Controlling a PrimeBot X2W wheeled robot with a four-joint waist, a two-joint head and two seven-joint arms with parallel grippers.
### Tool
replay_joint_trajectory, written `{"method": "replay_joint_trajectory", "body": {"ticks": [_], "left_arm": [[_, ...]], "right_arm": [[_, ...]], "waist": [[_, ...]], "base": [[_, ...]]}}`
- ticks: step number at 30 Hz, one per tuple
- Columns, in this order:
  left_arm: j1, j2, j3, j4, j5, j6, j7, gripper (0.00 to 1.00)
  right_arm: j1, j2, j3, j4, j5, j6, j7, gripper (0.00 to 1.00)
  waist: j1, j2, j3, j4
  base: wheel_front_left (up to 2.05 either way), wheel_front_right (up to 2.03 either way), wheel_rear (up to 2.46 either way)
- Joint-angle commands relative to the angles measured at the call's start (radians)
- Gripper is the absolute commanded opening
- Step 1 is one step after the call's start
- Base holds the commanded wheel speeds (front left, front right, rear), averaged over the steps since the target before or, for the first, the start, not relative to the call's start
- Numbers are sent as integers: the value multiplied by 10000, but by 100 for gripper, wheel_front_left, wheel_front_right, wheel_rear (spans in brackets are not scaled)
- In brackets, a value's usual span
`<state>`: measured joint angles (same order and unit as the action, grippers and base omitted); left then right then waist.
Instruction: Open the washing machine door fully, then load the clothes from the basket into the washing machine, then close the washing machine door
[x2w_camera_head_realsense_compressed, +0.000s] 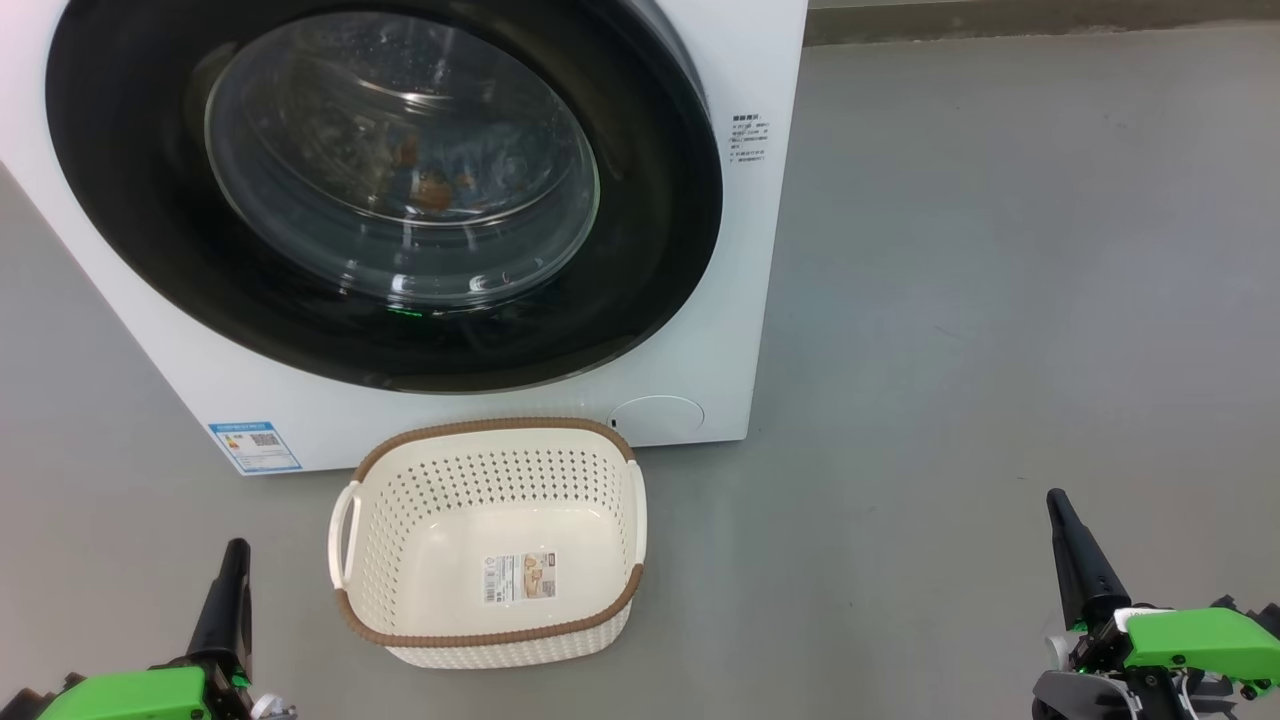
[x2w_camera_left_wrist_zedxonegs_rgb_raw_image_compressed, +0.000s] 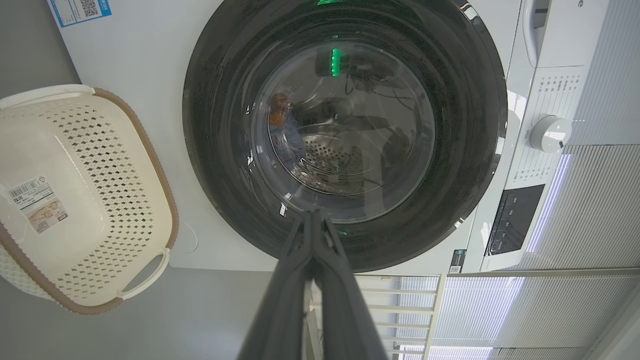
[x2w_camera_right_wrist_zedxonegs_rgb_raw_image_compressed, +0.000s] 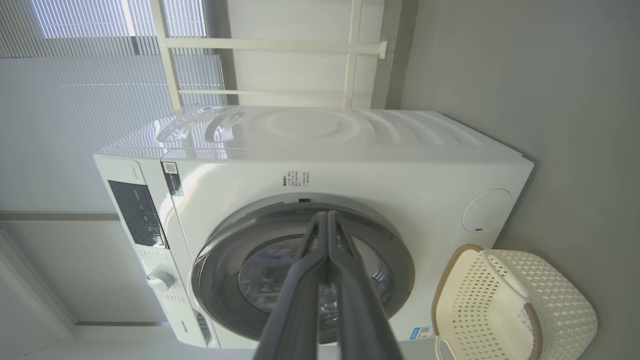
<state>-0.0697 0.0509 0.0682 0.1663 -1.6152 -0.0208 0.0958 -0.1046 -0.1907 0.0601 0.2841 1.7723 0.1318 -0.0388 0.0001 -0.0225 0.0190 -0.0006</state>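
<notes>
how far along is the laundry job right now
Looks finished. Done: the basket is empty, the clothes show behind the glass, and the washing machine door sits shut. In hand: nothing; the left gripper and right gripper are shut, touching nothing. Left: nothing visible.

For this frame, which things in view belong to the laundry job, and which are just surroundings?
Job:
washing machine
door, shut
clothes, seen through the glass
basket, empty

Surroundings:
grey floor
window blinds
white railing
</notes>
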Motion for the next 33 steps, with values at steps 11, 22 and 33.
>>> {"method": "replay_joint_trajectory", "body": {"ticks": [11,22,33], "left_arm": [[-417,99,360,-296,-37,41,44,0],[-417,93,367,-300,-30,42,51,0],[-416,88,374,-305,-24,43,57,0]], "right_arm": [[-383,-370,563,-368,414,-11,-289,0],[-386,-609,872,-457,688,-11,-541,0],[-393,-854,1185,-557,965,-11,-800,0]], "waist": [[-1,0,3,1],[-1,0,5,2],[-1,0,8,2]], "base": [[0,0,0],[0,0,0],[0,0,0]]}}
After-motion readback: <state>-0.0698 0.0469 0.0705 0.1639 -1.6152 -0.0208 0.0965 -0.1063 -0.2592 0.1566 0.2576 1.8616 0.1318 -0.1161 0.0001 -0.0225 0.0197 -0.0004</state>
